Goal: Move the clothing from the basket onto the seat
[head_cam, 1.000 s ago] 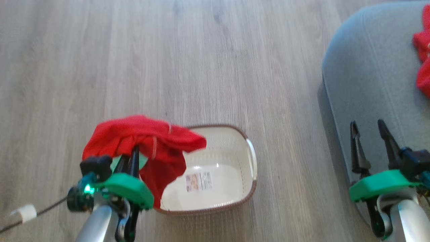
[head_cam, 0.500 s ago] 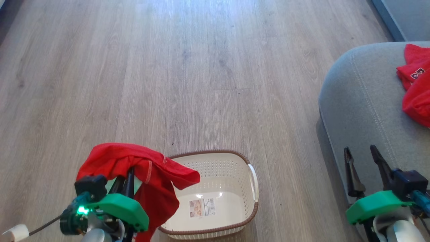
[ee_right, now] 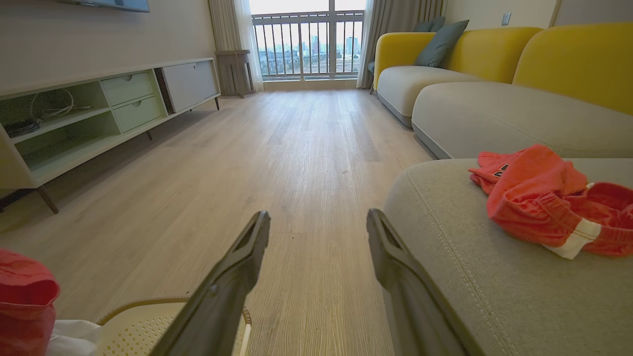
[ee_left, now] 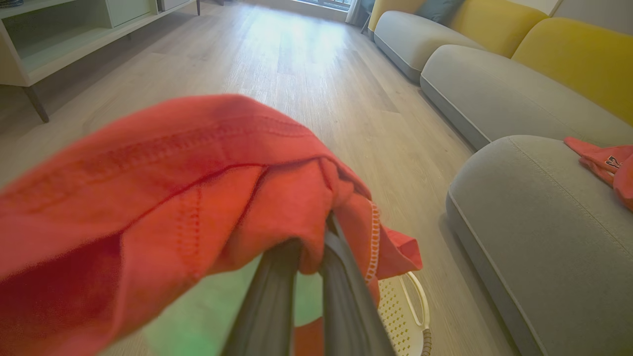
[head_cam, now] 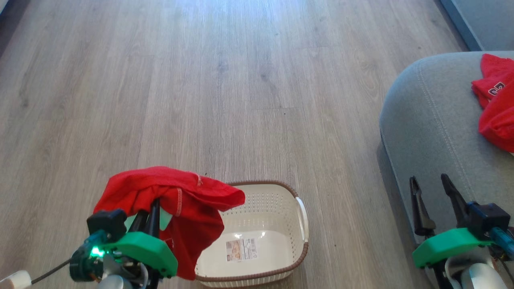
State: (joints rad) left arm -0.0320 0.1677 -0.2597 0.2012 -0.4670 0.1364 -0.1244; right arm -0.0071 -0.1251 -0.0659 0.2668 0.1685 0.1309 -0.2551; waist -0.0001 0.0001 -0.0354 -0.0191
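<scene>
Head view: the left gripper (head_cam: 153,210) is clamped on a red garment (head_cam: 168,190) above the basket (head_cam: 261,202), which looks empty. Left wrist view: the seat (ee_left: 544,207) is well apart. Right wrist view: the right gripper (ee_right: 317,215) is spread, empty; another garment (ee_right: 539,198) lies on the seat. One carry remains, I judge.

Bright red garment (head_cam: 168,192); cream perforated basket (head_cam: 289,224) with brown woven rim; grey stitched seat cushion (head_cam: 433,120); pale grey-brown wood-grain floor (head_cam: 200,80).

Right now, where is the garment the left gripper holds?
The red garment is at the head view's lower left, pinched in the fingers of the left gripper, hanging over the basket's left end, far from the seat.
</scene>
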